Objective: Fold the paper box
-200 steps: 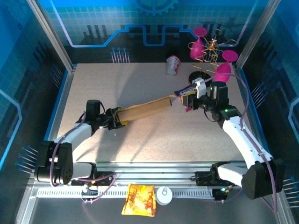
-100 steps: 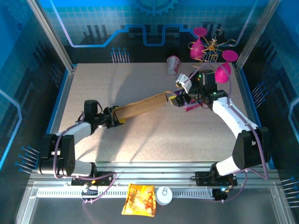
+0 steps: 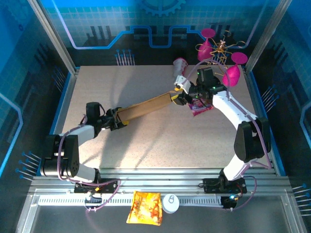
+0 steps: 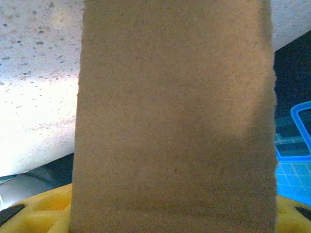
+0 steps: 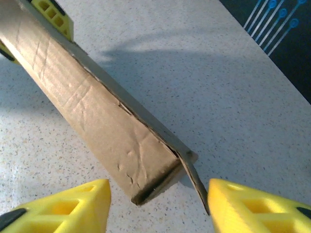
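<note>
Diagonally across the middle of the table (image 3: 146,150) lies the paper box (image 3: 146,107), folded into a long, flat brown sleeve and raised off the surface. Its near-left end sits in the left gripper (image 3: 115,119), which is clamped on it; in the left wrist view the cardboard runs straight up from between the yellow fingers (image 4: 39,216). The far-right end reaches the right gripper (image 5: 159,194), whose jaws stand apart with nothing in them (the box's creased end, one loose flap hanging off it, sits just ahead of the gap between the two fingertips, and I see no contact with either). A small purple packet (image 3: 201,108) lies on the table just beside the right gripper, on the side away from the box.
</note>
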### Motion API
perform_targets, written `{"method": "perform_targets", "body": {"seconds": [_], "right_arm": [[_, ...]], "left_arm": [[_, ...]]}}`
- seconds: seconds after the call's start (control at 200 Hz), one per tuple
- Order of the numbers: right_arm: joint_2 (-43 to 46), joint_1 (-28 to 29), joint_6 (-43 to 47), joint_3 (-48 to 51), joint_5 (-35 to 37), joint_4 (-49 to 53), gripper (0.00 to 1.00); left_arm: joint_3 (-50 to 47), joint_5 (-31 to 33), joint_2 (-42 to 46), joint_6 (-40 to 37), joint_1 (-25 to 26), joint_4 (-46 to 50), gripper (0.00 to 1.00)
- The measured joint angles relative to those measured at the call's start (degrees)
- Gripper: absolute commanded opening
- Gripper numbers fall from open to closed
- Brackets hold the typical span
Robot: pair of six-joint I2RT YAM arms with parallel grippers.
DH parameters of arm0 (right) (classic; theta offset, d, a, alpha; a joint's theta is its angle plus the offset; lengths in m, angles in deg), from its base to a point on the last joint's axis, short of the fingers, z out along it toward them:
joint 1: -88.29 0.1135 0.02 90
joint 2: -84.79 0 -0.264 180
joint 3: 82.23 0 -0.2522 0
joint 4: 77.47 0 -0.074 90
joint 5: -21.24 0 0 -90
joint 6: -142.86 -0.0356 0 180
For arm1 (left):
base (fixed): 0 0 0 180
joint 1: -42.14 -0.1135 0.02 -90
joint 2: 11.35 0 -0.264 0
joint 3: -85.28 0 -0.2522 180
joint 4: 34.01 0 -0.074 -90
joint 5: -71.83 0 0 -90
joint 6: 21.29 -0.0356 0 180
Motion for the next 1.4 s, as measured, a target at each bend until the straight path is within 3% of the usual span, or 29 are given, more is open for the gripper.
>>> {"method": "perform_targets", "body": {"seconds": [0.195,0.33,0.415,0.795,1.396], "right_arm": [[-1.3,1.6,-0.2,-1.5,1.4,0.4,0.36],[-1.9,1.9,-1.2,-2.0,3.1,0.3,0.14],[-2.4,1.9,-1.8,-2.4,4.5,0.1,0.0],[-3.4,4.1,-7.8,-4.3,9.6,0.7,0.0],[-8.4,4.9,-12.2,-12.0,12.0,5.3,0.0]], "left_arm": [[0.1,-0.1,-0.1,0.0,0.0,0.0,0.41],[0.1,-0.2,-0.2,0.0,-0.2,0.0,0.42],[0.1,-0.2,-0.2,0.0,-0.2,-0.1,0.5],[-0.5,-0.1,-3.9,0.0,-1.2,-4.3,0.74],[-0.5,0.3,2.7,0.0,-1.3,-6.2,0.8]]}}
